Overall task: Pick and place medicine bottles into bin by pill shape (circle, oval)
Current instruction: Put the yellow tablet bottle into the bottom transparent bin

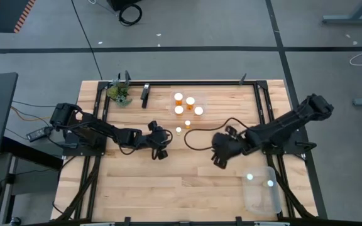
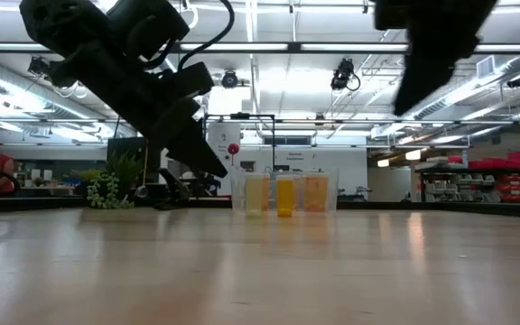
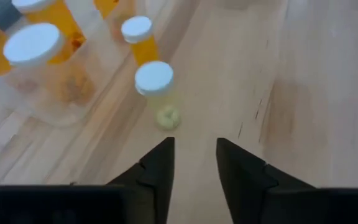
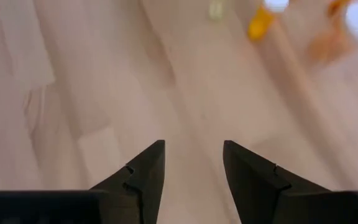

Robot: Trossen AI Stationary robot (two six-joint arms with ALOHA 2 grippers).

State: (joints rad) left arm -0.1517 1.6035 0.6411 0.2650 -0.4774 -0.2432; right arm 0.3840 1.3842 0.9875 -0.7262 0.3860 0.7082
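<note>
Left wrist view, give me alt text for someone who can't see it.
The left pincer, empty with a gap between its fingers, points at a small white-capped bottle standing on the wooden table. More orange bottles stand beyond it.

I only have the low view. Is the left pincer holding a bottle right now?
Observer: No. The left wrist view shows the left pincer open and empty, with a pale bottle standing just ahead of it.
Operator: And the right one?
Observer: The right pincer is open and empty over bare wood.
Operator: Where is the bin?
Observer: The clear bin sits beside the right arm at the table's edge, with two white-capped bottles inside.
</note>
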